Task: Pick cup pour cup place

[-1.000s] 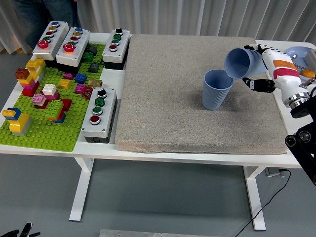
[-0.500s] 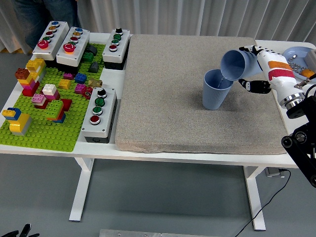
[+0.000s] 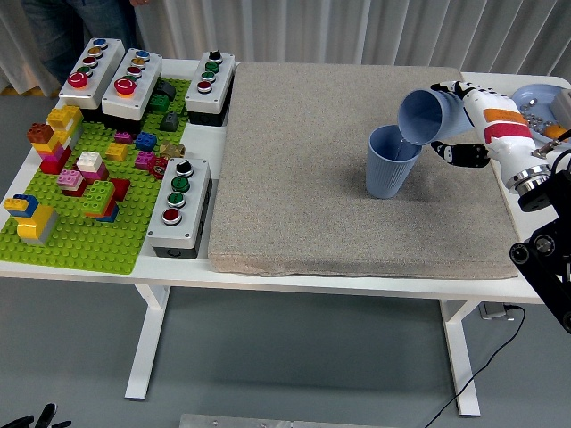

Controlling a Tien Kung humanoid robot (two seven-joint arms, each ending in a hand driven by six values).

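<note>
Cup (image 3: 432,115) in the right hand (image 3: 471,120) is tipped on its side, mouth facing left and down, its rim just above the right edge of a second cup (image 3: 392,161). That second cup stands upright on the grey mat (image 3: 357,169), right of the mat's middle. The hand's fingers are wrapped round the tilted cup, thumb under it, so the grip is closed on it. A thin stream is running out of the mouth into the standing cup.

Against a second ago, the held cup has come slightly further left, and it leans about the same: then its mouth was already at the right rim of the standing cup. From half a second ago there is almost no change; hand and cup sit in nearly the same place. The standing cup has not shifted.

Left of the mat lie a green baseplate (image 3: 80,236) with coloured bricks and several button boxes (image 3: 180,203), all as before. A bowl (image 3: 538,96) shows at the right edge behind the hand. At the top left a person (image 3: 71,18) stands, partly in view.
</note>
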